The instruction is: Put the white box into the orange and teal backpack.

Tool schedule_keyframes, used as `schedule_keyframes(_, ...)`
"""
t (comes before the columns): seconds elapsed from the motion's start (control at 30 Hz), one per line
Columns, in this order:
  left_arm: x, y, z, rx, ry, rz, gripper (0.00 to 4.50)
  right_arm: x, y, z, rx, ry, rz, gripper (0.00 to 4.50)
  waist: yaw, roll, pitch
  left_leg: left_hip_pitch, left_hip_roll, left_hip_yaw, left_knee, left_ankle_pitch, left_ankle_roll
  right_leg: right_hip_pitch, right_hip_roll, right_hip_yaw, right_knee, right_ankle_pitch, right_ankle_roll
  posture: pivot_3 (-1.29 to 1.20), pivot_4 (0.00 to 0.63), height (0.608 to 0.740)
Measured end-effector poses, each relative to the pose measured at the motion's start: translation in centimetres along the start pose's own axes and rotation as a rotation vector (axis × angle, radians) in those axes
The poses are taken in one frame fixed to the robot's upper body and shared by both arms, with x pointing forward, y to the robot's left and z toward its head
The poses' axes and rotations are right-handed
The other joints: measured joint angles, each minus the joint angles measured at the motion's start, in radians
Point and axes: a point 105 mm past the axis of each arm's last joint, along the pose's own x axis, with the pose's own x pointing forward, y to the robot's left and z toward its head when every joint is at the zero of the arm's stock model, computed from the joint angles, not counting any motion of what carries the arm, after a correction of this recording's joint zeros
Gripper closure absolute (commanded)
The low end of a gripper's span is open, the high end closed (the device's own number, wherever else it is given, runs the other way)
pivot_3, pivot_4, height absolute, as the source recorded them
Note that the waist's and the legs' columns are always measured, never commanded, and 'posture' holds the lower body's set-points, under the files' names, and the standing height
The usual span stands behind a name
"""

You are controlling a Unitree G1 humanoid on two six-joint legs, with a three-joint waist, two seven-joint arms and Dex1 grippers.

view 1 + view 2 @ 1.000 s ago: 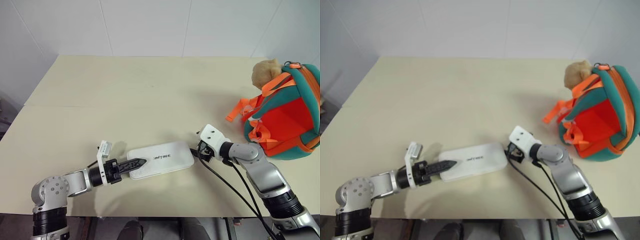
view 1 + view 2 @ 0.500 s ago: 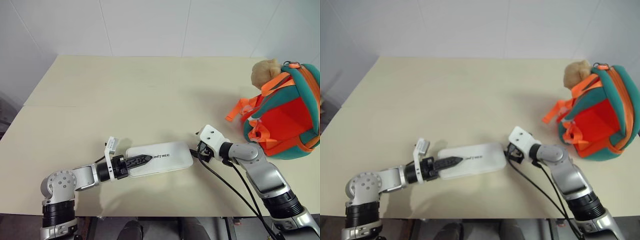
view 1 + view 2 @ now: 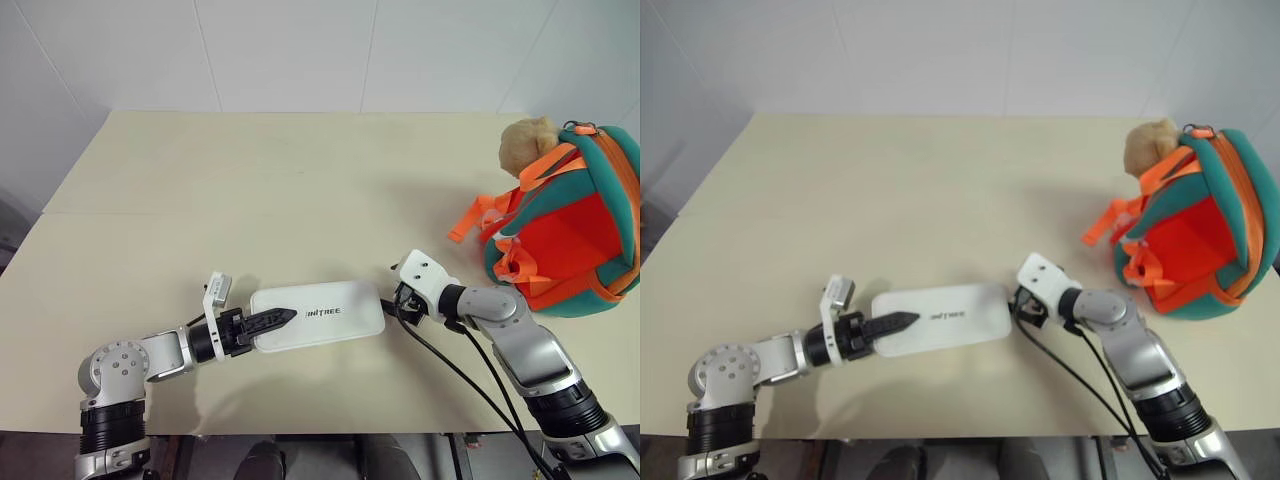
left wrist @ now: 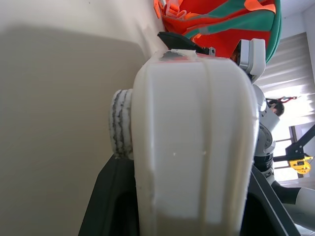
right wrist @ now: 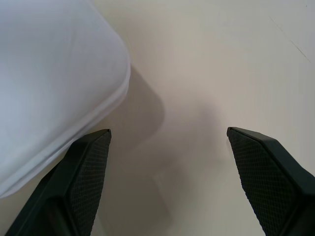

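Two robot arms are reaching over a beige worktop (image 3: 300,180). The white box (image 3: 320,316) is lying flat near the front edge. The left end effector (image 3: 275,321) is clamping its left end, one finger over the top. The right end effector (image 3: 398,298), fingers spread wide, is sitting just beside the box's right end. The orange and teal backpack (image 3: 570,240) is lying at the far right.

Evenly and brightly lit from overhead. Cast soft shadows beside the white box (image 3: 318,315) on the table (image 3: 280,190). Blew out to glare through a window (image 4: 295,105). Blurred at close range.
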Motion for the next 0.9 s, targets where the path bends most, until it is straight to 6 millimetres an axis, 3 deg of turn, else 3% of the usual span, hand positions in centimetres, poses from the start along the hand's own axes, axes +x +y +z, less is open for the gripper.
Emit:
schedule_keyframes(0.2, -0.2, 0.2, 0.8, 0.023, -0.048, 0.011, 3.21, 0.0, 0.0, 0.0, -0.001, -0.001, 0.0, 0.0, 0.0, 0.0, 0.0, 0.0, 0.0, 0.0, 0.0, 0.0, 0.0, 0.0, 0.0, 0.0, 0.0, 0.0, 0.0, 0.0, 0.15, 0.74)
schedule_keyframes(0.43, -0.4, 0.5, 3.4, 0.031, -0.166, 0.053, 3.21, -0.4, -1.1, 0.3, 0.028, -0.025, -0.064, 0.0, 0.001, 0.0, 0.0, -0.001, 0.0, 0.0, 0.0, 0.0, 0.0, 0.0, 0.0, 0.0, 0.0, 0.0, 0.0, 0.0, 0.15, 0.74)
schedule_keyframes(0.63, 0.3, 0.7, 4.7, -0.02, -0.21, 0.068, 3.21, -2.0, -3.8, 2.1, 0.111, -0.158, -0.273, 0.0, 0.003, 0.0, 0.0, -0.006, 0.0, -0.001, 0.0, 0.0, -0.002, -0.006, 0.0, 0.0, 0.0, 0.0, 0.001, 0.0, 0.15, 0.74)
schedule_keyframes(0.73, 0.7, 0.3, 4.9, -0.033, -0.199, 0.059, 3.22, -3.6, -5.3, 3.4, 0.177, -0.27, -0.44, 0.0, 0.004, 0.0, 0.0, -0.017, 0.0, -0.001, 0.001, 0.003, -0.008, -0.018, 0.0, 0.0, 0.004, 0.0, 0.001, 0.0, 0.15, 0.74)
schedule_keyframes(0.9, 1.0, 0.0, 5.8, -0.052, -0.169, 0.044, 3.22, -6.0, -5.3, 3.9, 0.236, -0.355, -0.622, 0.0, 0.005, 0.0, 0.0, -0.017, 0.0, 0.0, 0.0, 0.004, -0.009, -0.02, 0.0, -0.001, 0.005, 0.0, 0.001, 0.0, 0.15, 0.74)
